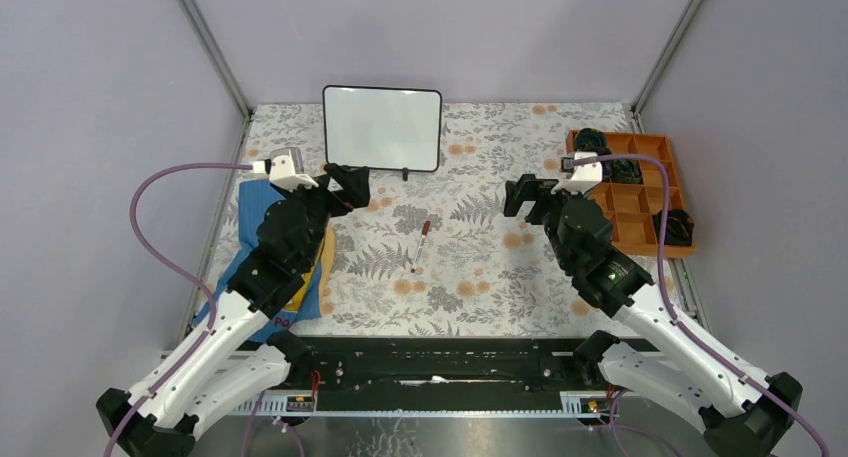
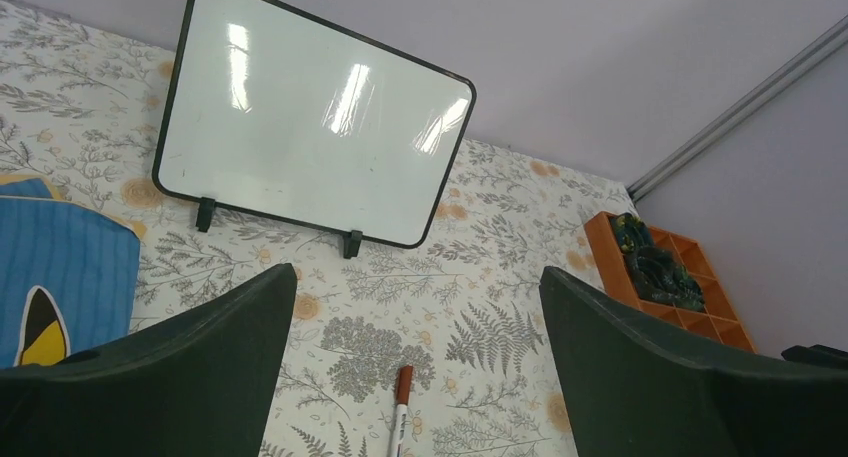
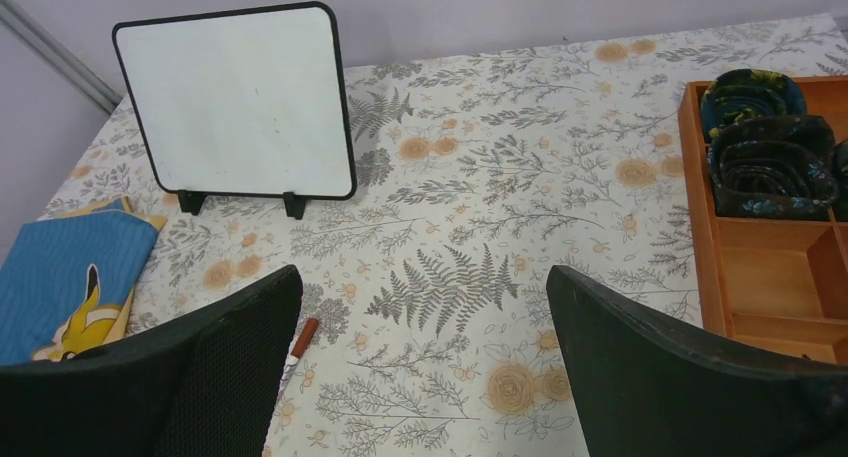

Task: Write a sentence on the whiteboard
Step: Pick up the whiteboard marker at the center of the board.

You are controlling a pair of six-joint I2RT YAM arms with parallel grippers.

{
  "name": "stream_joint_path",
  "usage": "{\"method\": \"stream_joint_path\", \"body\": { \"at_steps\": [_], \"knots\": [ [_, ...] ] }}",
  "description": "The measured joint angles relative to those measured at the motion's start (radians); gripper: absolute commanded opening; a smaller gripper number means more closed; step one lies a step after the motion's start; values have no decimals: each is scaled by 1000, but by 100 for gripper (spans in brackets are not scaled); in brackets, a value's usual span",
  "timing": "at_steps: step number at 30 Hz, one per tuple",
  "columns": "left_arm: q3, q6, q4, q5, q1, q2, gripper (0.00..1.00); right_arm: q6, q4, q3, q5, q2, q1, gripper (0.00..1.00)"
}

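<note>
The whiteboard [image 1: 382,127] stands upright on its feet, long axis running left to right, facing the left tool [image 1: 352,185] and right tool [image 1: 513,195]. Both tools are spread wide, holding nothing.

This looks like a robot lab, set up as a closed test cell. Plain lilac walls [image 1: 90,97] meet at bare metal posts [image 1: 212,52] and box in a single work surface. The left arm [image 1: 250,287] and right arm [image 1: 620,277] are bolted to a black rail [image 1: 440,367] at the near edge, and purple cables [image 1: 140,227] loop off them. A flowered tablecloth [image 1: 480,267] covers the surface, with only a whiteboard [image 1: 382,127], a marker [image 1: 419,245], a blue cloth and an orange tray [image 1: 630,192] on it.
</note>
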Motion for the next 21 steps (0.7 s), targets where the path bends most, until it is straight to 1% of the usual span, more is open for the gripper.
{"method": "stream_joint_path", "body": {
  "at_steps": [9,14,17,20,21],
  "knots": [
    [-13,21,16,-4,0,-41,99,-11,-3,14,-68,4,0,100],
    [-23,62,19,2,0,-52,99,-19,-5,60,-130,18,0,94],
    [-32,92,19,13,0,-66,99,-2,-26,101,-160,66,7,93],
    [-37,117,20,16,-1,-84,99,12,-35,142,-140,157,79,94],
    [-40,132,22,17,-5,-98,99,16,-55,158,-108,262,192,93]
  ]
}}
